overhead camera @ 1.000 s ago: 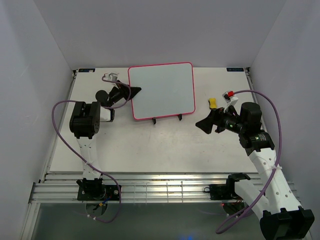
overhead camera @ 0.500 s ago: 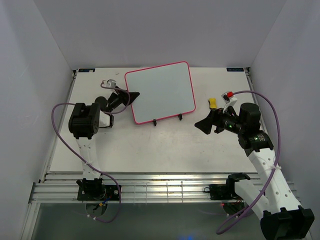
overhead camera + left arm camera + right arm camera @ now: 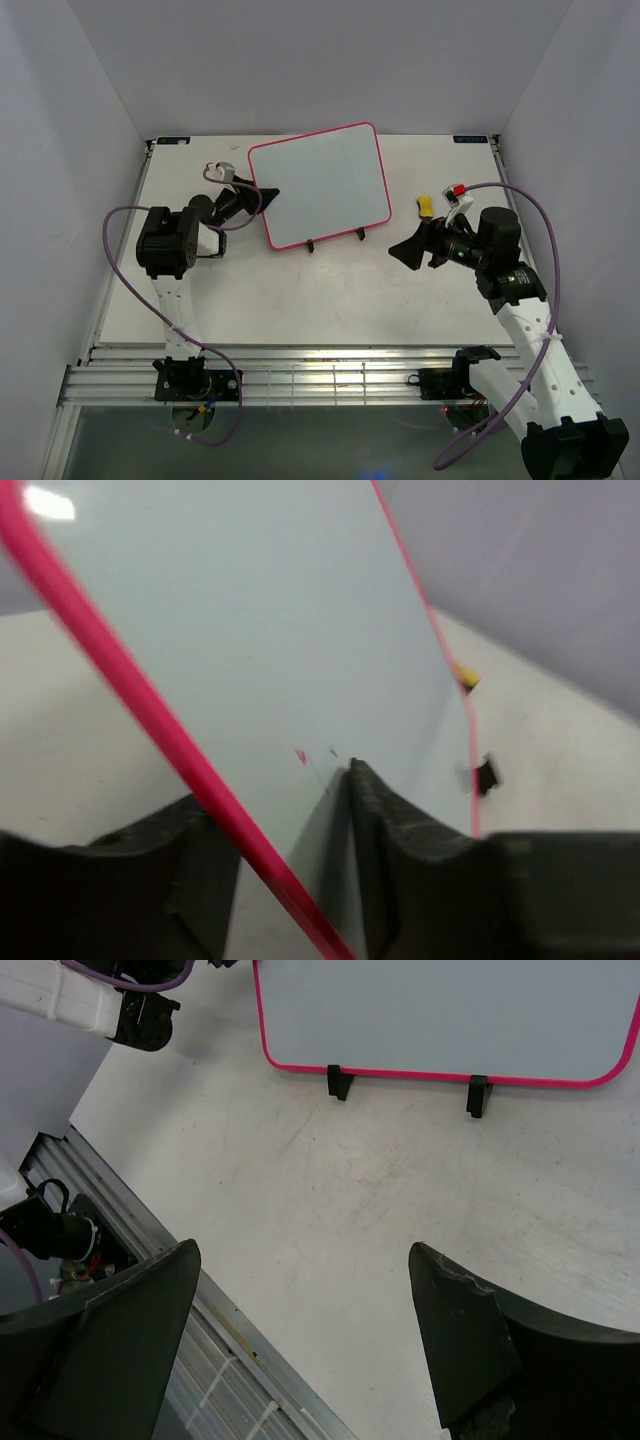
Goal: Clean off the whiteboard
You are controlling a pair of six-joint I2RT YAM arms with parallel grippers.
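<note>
The left hand [image 3: 264, 192] is clamped on the whiteboard [image 3: 322, 184], biting the edge nearest that hand. In the left wrist view the pink-red frame runs diagonally down between the two dark fingers [image 3: 400, 865], with one finger on the white face and the other behind the board. From this hand the board stretches away forward. Its face is nearly bare, with only a tiny red fleck just off the tip of the finger that rests on it. Past the board's far edge, well ahead of the left hand, a small yellow eraser [image 3: 426, 206] lies on the table [image 3: 300, 300]. The board leans back on a black stand [image 3: 311, 243], whose two feet show under the lower frame edge. Seen from above, it sits skewed to the table's edges. The right hand [image 3: 418, 254] touches nothing, and its fingers [image 3: 455, 1345] are spread wide with table surface showing between them. It points towards the board, which lies ahead of it and well apart, with the lower frame edge and both stand feet along the top of the right wrist view. The eraser sits off to one side of the right hand, near it but not touching.
</note>
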